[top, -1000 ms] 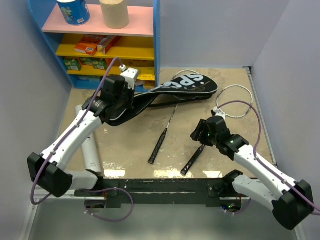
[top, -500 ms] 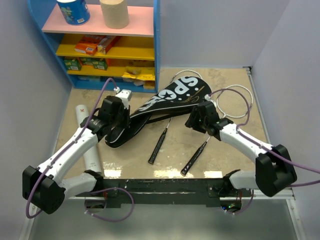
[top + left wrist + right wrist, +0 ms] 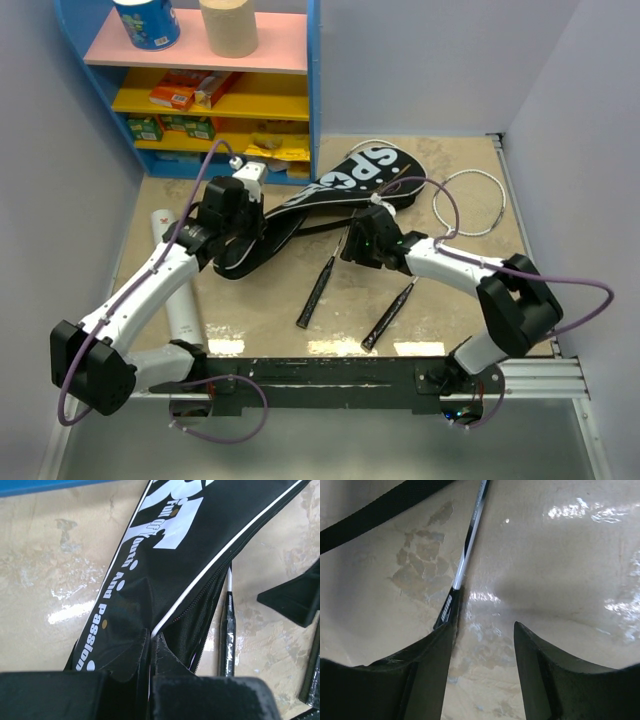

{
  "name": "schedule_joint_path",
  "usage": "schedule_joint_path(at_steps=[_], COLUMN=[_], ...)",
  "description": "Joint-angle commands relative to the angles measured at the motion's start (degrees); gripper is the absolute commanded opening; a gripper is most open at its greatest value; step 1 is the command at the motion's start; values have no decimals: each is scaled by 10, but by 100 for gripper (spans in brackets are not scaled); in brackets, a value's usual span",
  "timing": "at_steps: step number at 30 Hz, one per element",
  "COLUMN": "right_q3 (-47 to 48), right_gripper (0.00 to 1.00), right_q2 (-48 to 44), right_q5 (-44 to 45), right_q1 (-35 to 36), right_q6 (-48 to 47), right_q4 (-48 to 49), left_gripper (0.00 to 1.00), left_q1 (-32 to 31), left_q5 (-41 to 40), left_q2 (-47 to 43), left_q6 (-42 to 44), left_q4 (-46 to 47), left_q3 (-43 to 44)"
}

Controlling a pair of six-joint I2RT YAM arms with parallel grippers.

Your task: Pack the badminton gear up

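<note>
The black bag (image 3: 345,185) lettered SPORT lies slanted across the table's middle. My left gripper (image 3: 256,224) is shut on its zipped edge (image 3: 165,617) near the narrow end, and the bag's mouth gapes beside the jaws. One racket's black handle (image 3: 316,292) lies below the bag, its thin shaft (image 3: 470,540) running up under it. My right gripper (image 3: 358,246) hovers open just over that shaft; nothing sits between its fingers (image 3: 485,630), and the left finger covers the handle's top. A second racket handle (image 3: 388,316) lies further right, its white head (image 3: 470,200) near the wall. The white tube (image 3: 182,300) rests partly under my left arm.
A blue shelf unit (image 3: 312,90) stands at the back left, holding small coloured boxes (image 3: 185,95) and a blue can and a paper roll (image 3: 228,25) on top. Grey walls close in on the left and right sides of the table.
My right gripper has swung left from the right-hand racket to the shaft of the left-hand one. My left gripper dropped lower with the bag's edge, and the bag shifted with it.
</note>
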Motion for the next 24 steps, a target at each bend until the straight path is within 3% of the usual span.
schedule_joint_path(at_steps=[1,16,24], right_q3=[58,188,235], right_gripper=[55,52,42], right_q2=[46,207,257], right_q5=[56,135,193], right_q1=[16,26,27], right_q6=[37,59,60], right_q4=[19,-57,-117], left_gripper=[0,0,0], left_q1=[18,53,61], left_q5=[16,60,82], left_q2=[-3,-3,-6], left_q6=[15,30,26], left_q4=[41,63,95], left_q3=[34,36,10])
